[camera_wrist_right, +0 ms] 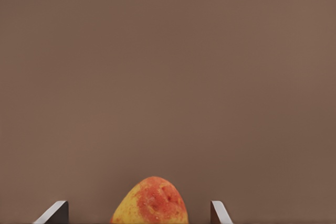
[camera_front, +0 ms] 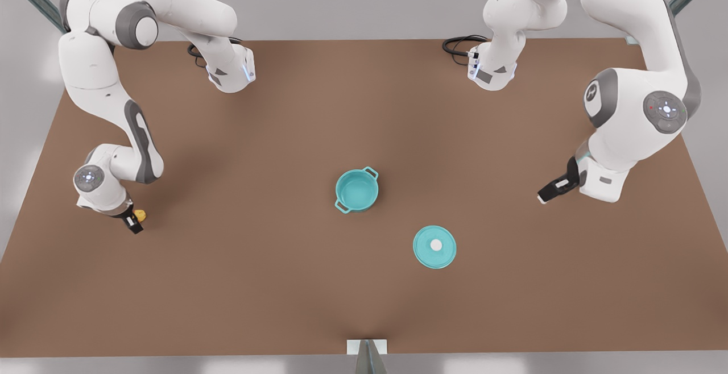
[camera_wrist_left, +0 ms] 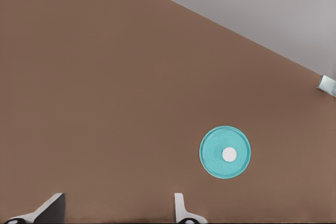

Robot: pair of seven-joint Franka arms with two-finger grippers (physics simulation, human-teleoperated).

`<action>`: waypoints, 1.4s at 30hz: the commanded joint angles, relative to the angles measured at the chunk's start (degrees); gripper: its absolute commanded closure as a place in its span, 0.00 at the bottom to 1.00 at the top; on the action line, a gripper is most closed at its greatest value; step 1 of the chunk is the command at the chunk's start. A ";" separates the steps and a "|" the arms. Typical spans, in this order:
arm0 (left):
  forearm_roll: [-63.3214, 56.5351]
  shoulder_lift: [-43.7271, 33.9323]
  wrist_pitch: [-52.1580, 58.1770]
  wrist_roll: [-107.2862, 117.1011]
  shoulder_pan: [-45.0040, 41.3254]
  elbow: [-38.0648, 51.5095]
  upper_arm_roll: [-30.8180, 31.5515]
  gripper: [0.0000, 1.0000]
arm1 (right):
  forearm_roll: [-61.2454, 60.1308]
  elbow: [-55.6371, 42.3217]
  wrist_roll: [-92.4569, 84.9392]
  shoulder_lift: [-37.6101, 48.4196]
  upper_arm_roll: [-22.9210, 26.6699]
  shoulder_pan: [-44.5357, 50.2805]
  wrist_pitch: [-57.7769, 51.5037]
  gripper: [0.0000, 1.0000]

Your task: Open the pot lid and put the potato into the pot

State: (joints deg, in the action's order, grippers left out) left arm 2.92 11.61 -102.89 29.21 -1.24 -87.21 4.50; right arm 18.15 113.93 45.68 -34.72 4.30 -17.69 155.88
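Note:
The teal pot [camera_front: 356,190] stands uncovered at the table's middle, its inside bare. The pot lid [camera_front: 434,246], a flat teal disc with a white knob, lies on the table nearer the front edge, toward the front view's right of the pot. At the front view's left, the potato [camera_front: 140,214] rests on the table between the spread fingers of my right gripper [camera_front: 135,223]. In the right wrist view the potato [camera_wrist_right: 152,203] has gaps to both fingers of that open gripper [camera_wrist_right: 139,214]. My left gripper [camera_front: 547,192] hangs open at the front view's right, holding nothing. Its wrist view shows the pot lid [camera_wrist_left: 224,152] ahead of the gripper [camera_wrist_left: 118,211].
The brown table [camera_front: 273,283] is wide and bare around the pot and lid. Black cables [camera_front: 458,47] lie at the back by the arm bases. A small metal bracket [camera_front: 367,347] sits at the front edge.

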 commanded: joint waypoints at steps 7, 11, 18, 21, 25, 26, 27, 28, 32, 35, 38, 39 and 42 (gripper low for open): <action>2.70 2.10 10.08 -24.99 -1.22 1.61 0.34 0.00 | 0.31 0.33 0.02 -0.18 0.00 -0.15 1.01 0.09; 3.85 2.19 10.17 -25.08 1.15 1.61 -0.10 0.00 | 0.40 0.50 -0.42 -0.09 0.44 -0.24 1.01 0.10; 4.81 2.19 9.90 -25.17 1.68 1.61 -0.19 0.00 | 0.40 0.68 -0.51 0.26 0.53 -0.24 0.83 0.19; 5.25 2.19 9.90 -25.08 1.68 1.61 -0.19 0.00 | 0.40 0.68 -0.33 0.35 0.62 -0.24 0.83 0.24; 5.34 2.19 9.90 -25.08 1.59 1.61 -0.19 0.00 | 0.40 0.68 0.11 0.35 0.62 -0.15 0.83 0.35; 5.34 2.19 9.90 -25.08 1.68 1.61 -0.19 0.00 | 0.40 0.59 0.19 0.35 0.62 -0.15 0.83 0.37; 5.34 2.19 9.90 -25.08 1.59 1.61 -0.19 0.00 | 0.40 0.59 0.28 0.35 0.62 -0.15 0.83 0.37; 5.43 2.19 9.90 -25.08 1.59 1.61 -0.11 0.00 | 0.40 0.59 0.28 0.26 0.62 -0.15 0.83 0.36; 5.43 2.19 9.90 -25.08 1.68 1.61 -0.19 0.00 | 0.31 0.59 0.37 0.26 0.62 -0.15 0.75 0.44; 5.43 2.27 9.90 -25.08 1.68 1.61 -0.10 0.00 | 0.31 0.68 0.46 0.35 0.62 -0.15 0.83 0.47; 5.43 2.27 9.90 -25.08 1.68 1.61 -0.10 0.00 | 0.31 0.68 0.55 0.35 0.62 -0.15 0.66 0.51; 5.43 2.45 9.90 -25.08 1.68 1.61 -0.19 0.00 | 0.31 0.59 0.46 0.35 0.62 -0.15 0.66 0.51; 5.43 2.45 9.90 -25.08 1.77 1.69 -0.19 0.00 | 0.31 0.59 0.37 0.79 0.62 -0.15 0.39 0.51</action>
State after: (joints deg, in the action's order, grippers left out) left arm 8.38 14.11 -93.02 6.51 0.51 -85.61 4.30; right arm 18.20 114.56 45.46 -34.07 4.91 -17.85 156.90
